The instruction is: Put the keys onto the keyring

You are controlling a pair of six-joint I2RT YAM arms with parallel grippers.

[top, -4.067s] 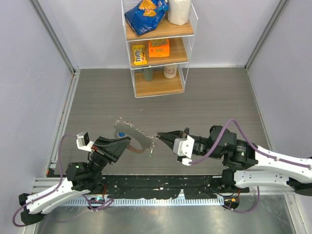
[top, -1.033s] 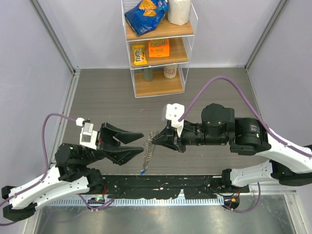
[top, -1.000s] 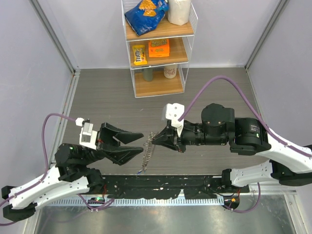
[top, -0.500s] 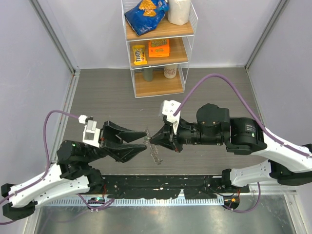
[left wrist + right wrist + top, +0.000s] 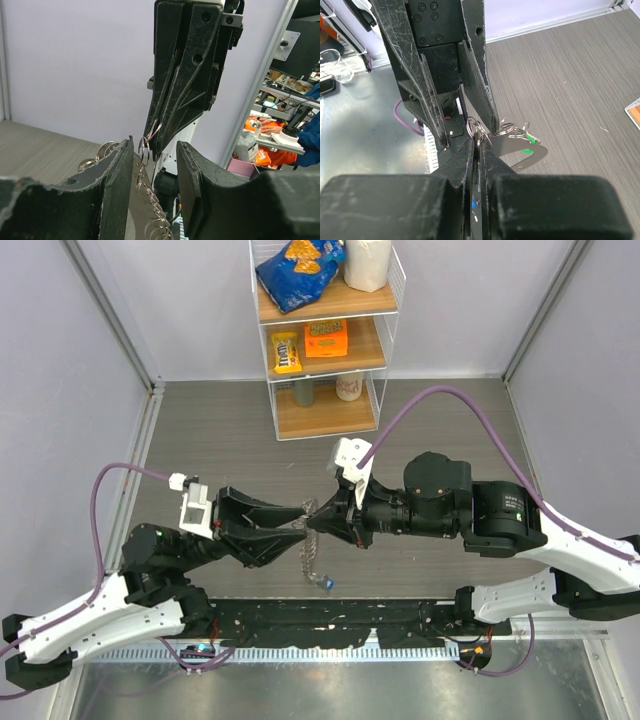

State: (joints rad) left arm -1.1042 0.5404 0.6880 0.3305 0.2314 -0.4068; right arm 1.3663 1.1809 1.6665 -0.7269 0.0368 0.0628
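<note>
The keyring (image 5: 311,556) is a chain of silvery rings hanging in the air from my right gripper (image 5: 312,523), which is shut on its top ring (image 5: 477,129). A blue key (image 5: 326,583) dangles at the chain's lower end. A green key (image 5: 532,138) hangs on side rings by a flat grey plate (image 5: 520,151). My left gripper (image 5: 292,529) is open. In the left wrist view its jaws (image 5: 155,145) stand either side of the top rings (image 5: 143,149), the left pad close to them. The whitish-dark key is not in view.
A wire shelf rack (image 5: 325,340) with snack packs and cups stands at the back middle. Grey walls close in both sides. A black rail (image 5: 330,625) runs along the near edge below both arms.
My left gripper has moved up and right and widened, its tips now around the chain's top at the right gripper's tips. The chain swung, and the blue key hangs lower right.
</note>
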